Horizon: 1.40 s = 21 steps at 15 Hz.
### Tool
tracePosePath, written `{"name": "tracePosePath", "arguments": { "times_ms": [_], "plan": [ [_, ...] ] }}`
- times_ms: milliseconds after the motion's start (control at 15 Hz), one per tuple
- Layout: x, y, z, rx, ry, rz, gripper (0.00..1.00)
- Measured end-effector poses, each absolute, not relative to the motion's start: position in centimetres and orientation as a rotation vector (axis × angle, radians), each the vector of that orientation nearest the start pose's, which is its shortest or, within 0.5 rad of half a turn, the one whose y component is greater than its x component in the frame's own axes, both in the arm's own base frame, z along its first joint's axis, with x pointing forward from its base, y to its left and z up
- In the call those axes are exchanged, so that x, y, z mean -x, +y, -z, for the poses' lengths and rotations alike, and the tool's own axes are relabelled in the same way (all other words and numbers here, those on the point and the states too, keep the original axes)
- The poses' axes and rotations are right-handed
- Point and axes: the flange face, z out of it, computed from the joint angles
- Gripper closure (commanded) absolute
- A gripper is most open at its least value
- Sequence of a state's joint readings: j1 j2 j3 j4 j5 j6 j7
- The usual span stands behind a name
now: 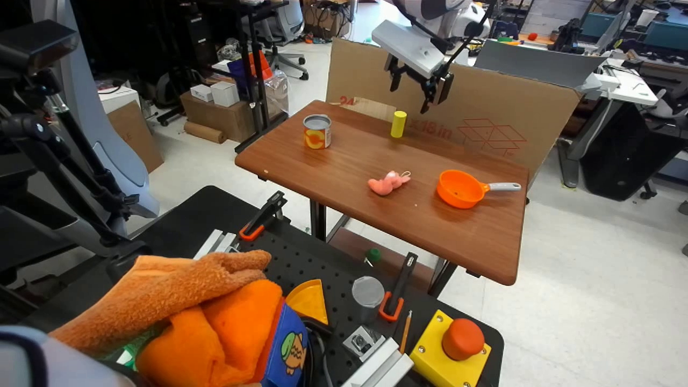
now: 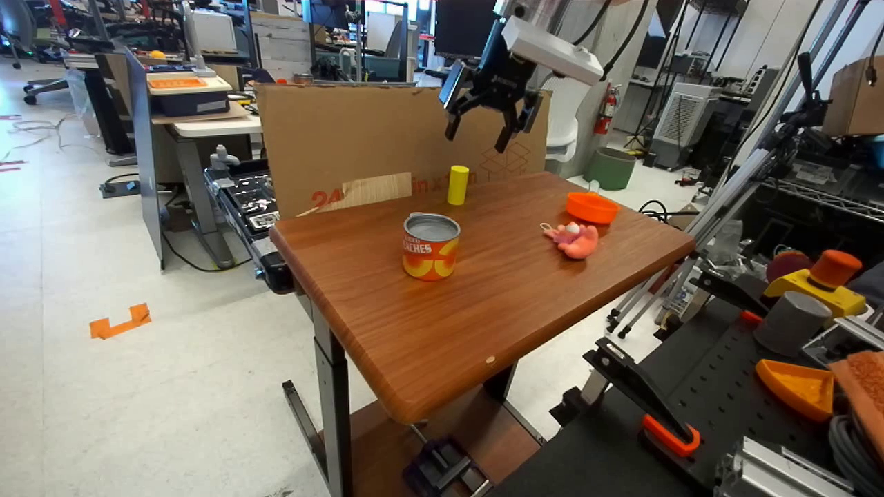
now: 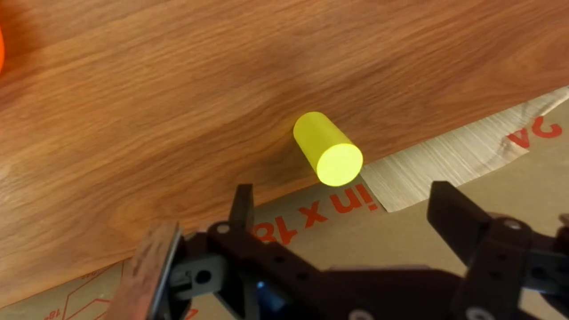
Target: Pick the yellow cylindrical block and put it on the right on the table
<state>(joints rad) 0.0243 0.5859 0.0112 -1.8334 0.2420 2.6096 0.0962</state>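
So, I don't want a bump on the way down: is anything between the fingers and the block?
Nothing visible stands between the fingers and the block. The cardboard rises close by along the edge of the table, but not between them.

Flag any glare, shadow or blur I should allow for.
Wrist view: the top of the yellow cylindrical block is nearly washed out, with soft shadow beside it on the wooden table; the gripper is dark, partly blurred. In both exterior views, the block's outline reads clearly; in an exterior view, the far floor shows bright glare.
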Motion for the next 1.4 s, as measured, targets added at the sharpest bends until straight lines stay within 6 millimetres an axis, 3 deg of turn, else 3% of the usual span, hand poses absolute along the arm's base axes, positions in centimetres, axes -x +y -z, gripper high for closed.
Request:
{"name": "tracePosePath", "arguments": {
  "times_ms": [533, 600, 733, 1200, 1400],
  "plan": [
    [-67.4, 4.6, -19.5, 2.961, 0.429, 0.215, 0.0],
    [-67.6, 4.7, -19.3, 2.963, 0.437, 0.216, 0.25],
    [-67.9, 4.5, -18.9, 2.973, 0.439, 0.219, 0.33],
    [-68.6, 5.3, -18.8, 2.982, 0.413, 0.197, 0.81],
    [-68.7, 5.4, -18.9, 2.992, 0.402, 0.182, 0.82]
  ]
}}
